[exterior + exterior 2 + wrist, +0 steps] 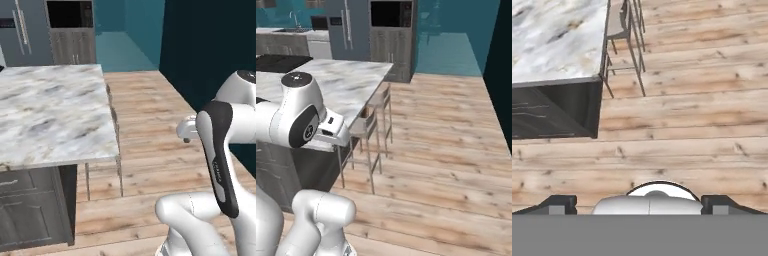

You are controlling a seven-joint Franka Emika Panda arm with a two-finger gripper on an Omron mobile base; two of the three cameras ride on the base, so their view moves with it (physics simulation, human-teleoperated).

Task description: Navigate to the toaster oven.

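Observation:
On the far back counter, left of the tall grey fridge, stands a small dark boxy appliance (319, 22); it is too small to tell for sure that it is the toaster oven. In the hand view my gripper (639, 206) points down at the wooden floor. Its two dark fingertips (559, 204) stand wide apart, open, with nothing between them. The arm is folded close over the base, with the hand (333, 127) beside the island's near corner.
A marble-topped island (55, 115) with dark cabinets fills the left. Two stools (371, 125) stand tucked along its right side. A larger black-glass oven (390, 14) sits in grey cabinetry at the back. Open wooden floor (441, 140) stretches ahead, and a dark teal wall (210, 45) runs along the right.

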